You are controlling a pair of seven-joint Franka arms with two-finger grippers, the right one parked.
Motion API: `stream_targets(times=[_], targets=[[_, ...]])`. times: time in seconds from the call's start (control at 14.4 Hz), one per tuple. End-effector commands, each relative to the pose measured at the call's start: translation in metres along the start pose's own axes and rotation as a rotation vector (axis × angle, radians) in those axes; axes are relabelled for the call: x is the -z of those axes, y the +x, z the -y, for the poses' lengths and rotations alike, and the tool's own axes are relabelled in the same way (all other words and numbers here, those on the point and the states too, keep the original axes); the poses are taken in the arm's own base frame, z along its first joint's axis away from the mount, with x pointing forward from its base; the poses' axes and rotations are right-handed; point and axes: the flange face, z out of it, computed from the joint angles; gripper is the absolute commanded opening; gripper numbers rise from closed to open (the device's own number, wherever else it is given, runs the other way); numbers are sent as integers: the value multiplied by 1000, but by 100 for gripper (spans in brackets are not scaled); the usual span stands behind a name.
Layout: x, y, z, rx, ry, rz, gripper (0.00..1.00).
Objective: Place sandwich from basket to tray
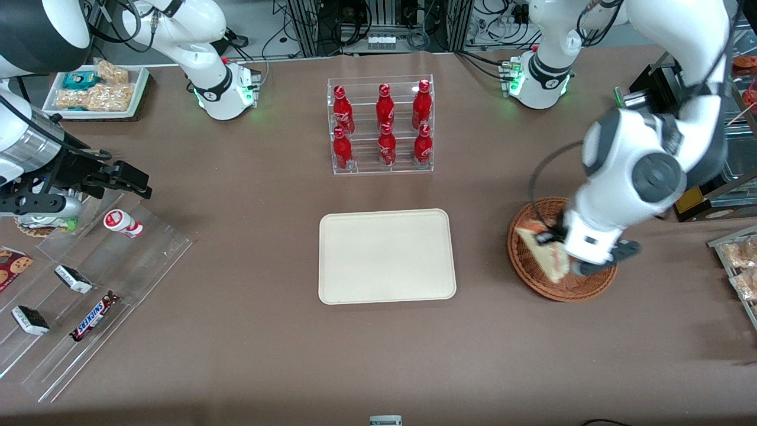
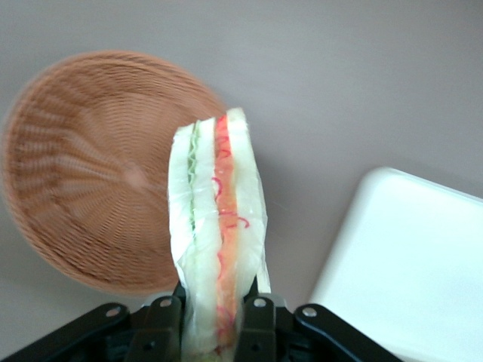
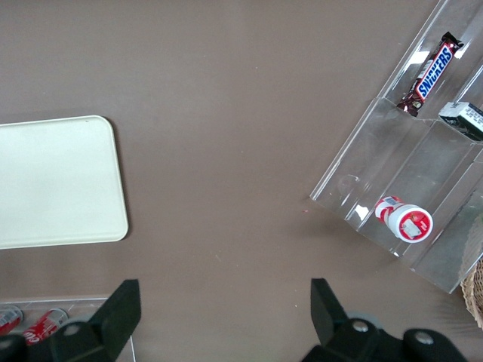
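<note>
My left gripper (image 1: 553, 251) hangs above the round woven basket (image 1: 526, 266) and is shut on the sandwich (image 1: 547, 248), a pale triangular wedge lifted clear of the basket floor. The wrist view shows the sandwich (image 2: 217, 226) squeezed between the two black fingers (image 2: 255, 324), its red and green filling edge facing the camera. Beneath it, the basket (image 2: 98, 173) holds nothing. The cream tray (image 1: 387, 255) lies flat at the table's middle, toward the parked arm from the basket; a rounded corner of this tray (image 2: 407, 256) shows beside the sandwich.
A clear rack of red bottles (image 1: 381, 124) stands farther from the front camera than the tray. Acrylic racks with snacks (image 1: 89, 284) lie toward the parked arm's end. Packaged snacks (image 1: 739, 260) sit at the working arm's end of the table.
</note>
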Motion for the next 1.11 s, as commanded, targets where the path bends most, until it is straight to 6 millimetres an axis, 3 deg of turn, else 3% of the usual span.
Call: stream_targets(times=[0.0,0.21,0.35,0.49,0.56,0.62,0.69,0.83,1.04], targets=[[-42,-57,-120,-195,24,-11,3],[-114,-97,-211,-280,55,-68,6],[-158,-120,-243,-316,60,-117,6],[-201,-135,-257,-343,66,-152,6],[-218,-138,-261,-356,66,-167,13],[-227,-138,-262,-351,58,-181,50],[-230,-139,-262,-338,46,-189,98],[-214,-136,-263,-323,29,-205,100],[-168,-123,-252,-287,29,-231,100]])
